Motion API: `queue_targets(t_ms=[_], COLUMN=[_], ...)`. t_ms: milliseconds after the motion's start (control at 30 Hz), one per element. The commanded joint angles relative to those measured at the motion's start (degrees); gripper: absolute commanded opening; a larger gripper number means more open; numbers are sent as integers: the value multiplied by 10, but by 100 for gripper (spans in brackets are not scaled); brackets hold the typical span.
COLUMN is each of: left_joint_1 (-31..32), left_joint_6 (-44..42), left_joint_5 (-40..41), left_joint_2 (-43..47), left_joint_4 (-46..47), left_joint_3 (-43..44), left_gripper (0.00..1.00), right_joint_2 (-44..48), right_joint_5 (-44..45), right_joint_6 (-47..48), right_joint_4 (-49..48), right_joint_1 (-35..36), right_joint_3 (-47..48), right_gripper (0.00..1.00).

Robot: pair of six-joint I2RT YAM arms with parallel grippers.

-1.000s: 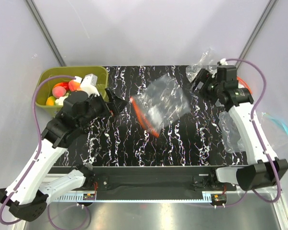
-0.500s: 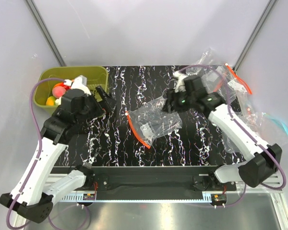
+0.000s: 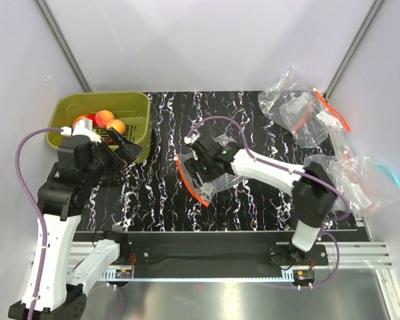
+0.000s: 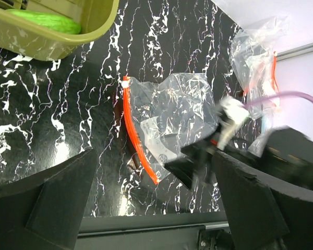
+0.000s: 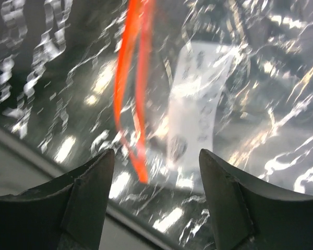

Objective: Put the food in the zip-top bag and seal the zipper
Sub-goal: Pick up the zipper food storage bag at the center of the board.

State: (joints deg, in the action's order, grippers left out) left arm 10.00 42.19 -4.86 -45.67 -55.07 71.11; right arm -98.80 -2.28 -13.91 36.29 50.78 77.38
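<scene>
The zip-top bag [image 3: 217, 170] lies flat on the black marbled table, its red-orange zipper [image 3: 187, 180] along its left edge. In the left wrist view the bag [image 4: 172, 120], zipper [image 4: 138, 133] and white slider tab [image 4: 125, 83] show clearly. My right gripper [image 3: 203, 167] hovers open just over the bag's zipper end; the right wrist view shows the zipper [image 5: 133, 94] between its spread fingers [image 5: 88, 203]. My left gripper [image 3: 130, 148] is open and empty beside the green bin. Two orange peach-like fruits [image 3: 111, 121] lie in the bin; the plum is partly hidden behind my left gripper's fingers.
The green bin [image 3: 137, 100] stands at the back left and holds a green item [image 4: 41, 21]. More clear bags [image 3: 300, 113] lie at the back right; one with a light-blue strip [image 3: 380, 177] lies past the table's right edge. The front rail [image 3: 207, 240] runs along the near edge.
The right arm moved down from the bag's right side and now reaches left over its zipper end. The left arm pulled back left, uncovering the fruits in the bin.
</scene>
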Motion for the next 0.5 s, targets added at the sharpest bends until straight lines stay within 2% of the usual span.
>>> queue_targets(t_ms=[0, 167, 467], left_joint_1=[-9, -15, -31], left_joint_6=[4, -8, -33], left_joint_5=[-32, -36, -30], left_joint_2=[5, 1, -20], left_joint_4=[-4, -9, -32], left_joint_3=[3, 14, 38], left_gripper=[99, 99, 99], right_joint_2=[-53, -125, -164], right_joint_5=[86, 120, 129], right_joint_6=[8, 25, 27], right_joint_4=[-10, 6, 2], right_joint_1=[24, 41, 59], right_joint_3=[73, 132, 146], right_gripper=[74, 76, 76])
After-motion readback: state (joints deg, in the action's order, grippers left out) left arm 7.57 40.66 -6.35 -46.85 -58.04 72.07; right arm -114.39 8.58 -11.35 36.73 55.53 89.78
